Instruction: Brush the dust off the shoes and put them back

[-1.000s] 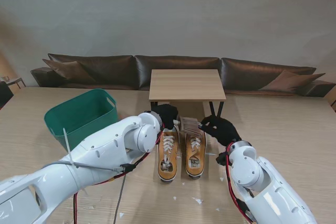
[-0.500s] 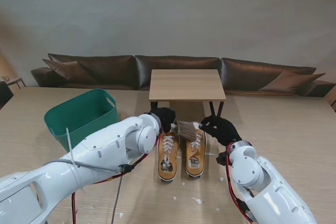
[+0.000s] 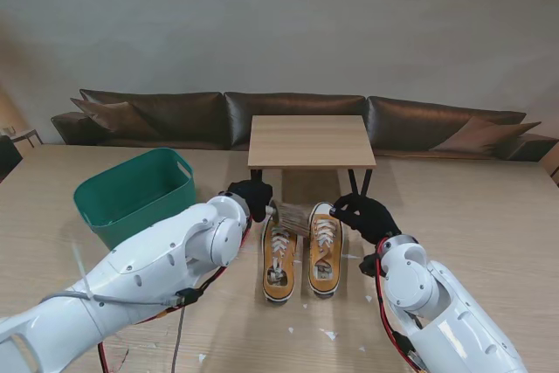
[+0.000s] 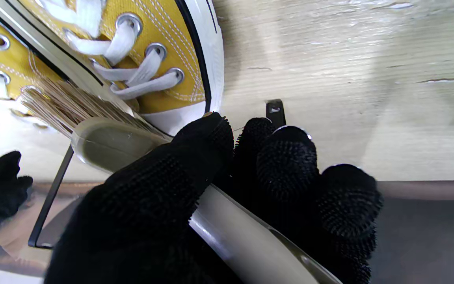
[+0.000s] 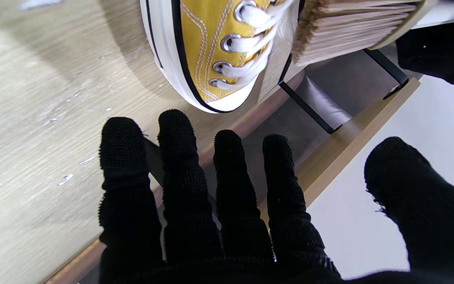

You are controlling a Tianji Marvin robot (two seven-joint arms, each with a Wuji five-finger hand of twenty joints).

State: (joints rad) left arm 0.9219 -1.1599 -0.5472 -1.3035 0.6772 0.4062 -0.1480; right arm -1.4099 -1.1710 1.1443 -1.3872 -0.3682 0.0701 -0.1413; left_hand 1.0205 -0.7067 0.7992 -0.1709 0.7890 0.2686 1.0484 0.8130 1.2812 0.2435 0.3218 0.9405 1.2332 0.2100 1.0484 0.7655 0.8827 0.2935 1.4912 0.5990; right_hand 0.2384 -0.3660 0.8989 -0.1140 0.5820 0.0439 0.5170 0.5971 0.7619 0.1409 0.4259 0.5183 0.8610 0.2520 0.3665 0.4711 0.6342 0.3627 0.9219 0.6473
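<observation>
On the counter nearest me the two yellow shoes lie side by side, toes pointing away. My left hand is wrapped around the handle of the brush, whose bristles sit at the toe end of the left shoe, seemingly touching the laces. My right hand hovers by the right shoe's toe, fingers spread, holding nothing.

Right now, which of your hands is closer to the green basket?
Left. My left hand, shut on the brush, is just right of the green basket. My right hand is open, farther right, beyond both yellow shoes.
</observation>
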